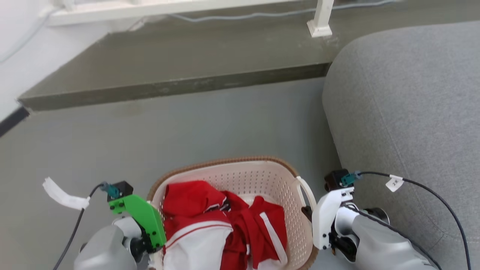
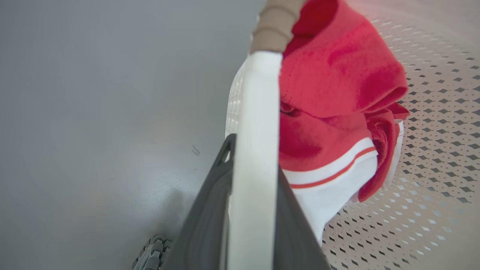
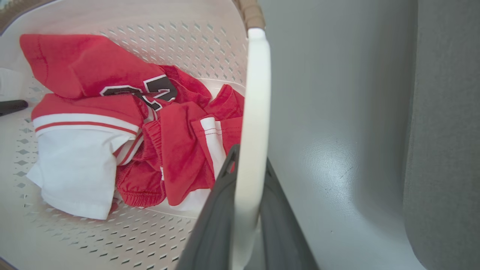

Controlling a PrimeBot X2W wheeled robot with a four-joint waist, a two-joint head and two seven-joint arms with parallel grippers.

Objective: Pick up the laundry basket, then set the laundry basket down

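My left gripper [image 2: 255, 157] is clamped on the left handle [image 2: 258, 112], one dark finger on each side of the thin white loop. The loop is smooth and narrow, so I judge it could slide or twist in the fingers if that arm leads or lags.

Between the arms sits the basket [image 1: 240, 176], on the grey floor [image 1: 187, 127] or just above it; I cannot tell which. Its red and white clothes [image 1: 210, 210] are heaped in the middle and left of it, so uneven lifting could tip it and spill them.

My right gripper [image 3: 249, 161] is closed the same way on the right handle [image 3: 255, 112]. The sofa [image 1: 405, 93] is just beside that arm, and a swing to the right could bump it.
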